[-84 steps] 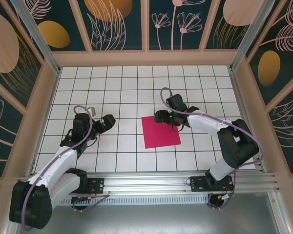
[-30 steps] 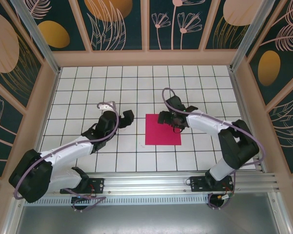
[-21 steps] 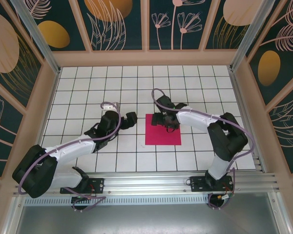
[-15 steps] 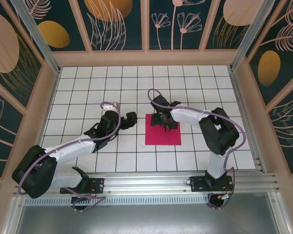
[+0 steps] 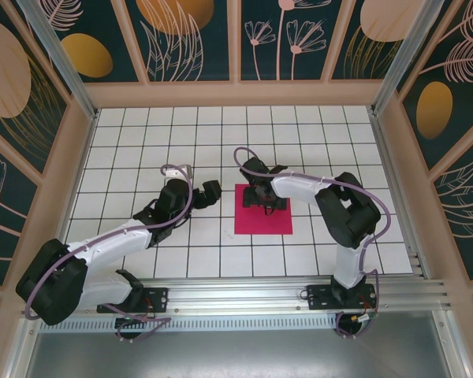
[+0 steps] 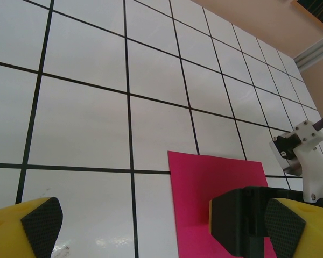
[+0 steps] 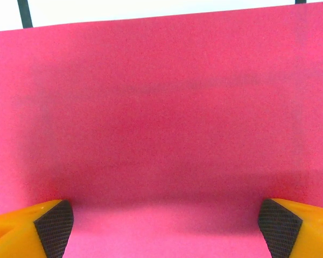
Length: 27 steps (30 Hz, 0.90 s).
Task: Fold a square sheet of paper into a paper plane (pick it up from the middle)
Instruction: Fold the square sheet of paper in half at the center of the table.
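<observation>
Swung inward, the right gripper spreads wide just above the square sheet of paper, while the left gripper gapes empty.

Enclosed work cell with tiled surface.
White surface with a black grid; beige wooden frame around it; dark teal wall panels printed with peach and ochre plant motifs; aluminium rail along the near edge.

Flat magenta-pink square paper sheet: left, right, bottom sides cut by right wrist picture edges. From above, far middle part hidden under right gripper. Left gripper: yellow fingers cut at bottom edge.
</observation>
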### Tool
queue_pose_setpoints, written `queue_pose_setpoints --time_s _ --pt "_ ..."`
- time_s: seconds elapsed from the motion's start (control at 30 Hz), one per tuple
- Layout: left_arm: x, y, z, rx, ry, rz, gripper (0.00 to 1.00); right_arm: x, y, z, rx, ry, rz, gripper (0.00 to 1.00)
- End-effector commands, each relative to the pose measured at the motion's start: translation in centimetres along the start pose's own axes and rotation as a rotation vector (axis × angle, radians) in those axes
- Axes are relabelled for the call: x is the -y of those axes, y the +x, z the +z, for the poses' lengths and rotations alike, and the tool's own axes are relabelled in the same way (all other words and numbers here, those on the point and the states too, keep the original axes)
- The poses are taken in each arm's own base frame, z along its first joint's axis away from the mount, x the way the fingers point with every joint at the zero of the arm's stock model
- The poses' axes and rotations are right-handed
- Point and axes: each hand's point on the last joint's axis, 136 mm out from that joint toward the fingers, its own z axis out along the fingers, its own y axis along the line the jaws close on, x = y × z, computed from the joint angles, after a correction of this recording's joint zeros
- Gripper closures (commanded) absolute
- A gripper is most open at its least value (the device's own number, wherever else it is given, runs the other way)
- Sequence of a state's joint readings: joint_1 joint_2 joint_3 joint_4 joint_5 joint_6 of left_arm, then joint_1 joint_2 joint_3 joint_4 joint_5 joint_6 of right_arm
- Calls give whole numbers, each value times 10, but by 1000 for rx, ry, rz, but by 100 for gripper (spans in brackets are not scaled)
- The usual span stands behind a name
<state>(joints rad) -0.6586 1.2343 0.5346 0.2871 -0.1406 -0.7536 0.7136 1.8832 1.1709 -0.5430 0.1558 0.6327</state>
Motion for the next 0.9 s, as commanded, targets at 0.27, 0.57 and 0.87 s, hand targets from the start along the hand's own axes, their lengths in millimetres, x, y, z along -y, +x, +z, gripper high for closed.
queue_pose_setpoints --time_s 0.27,0.57,0.87 --pt "6 -4 3 -4 4 1 2 -3 23 18 -71 33 -160 8" --pt "5 -3 4 -6 -4 6 1 -8 -3 -16 21 22 -127 6" --pt "4 -2 5 -11 -6 13 1 6 10 1 -43 28 -9 2"
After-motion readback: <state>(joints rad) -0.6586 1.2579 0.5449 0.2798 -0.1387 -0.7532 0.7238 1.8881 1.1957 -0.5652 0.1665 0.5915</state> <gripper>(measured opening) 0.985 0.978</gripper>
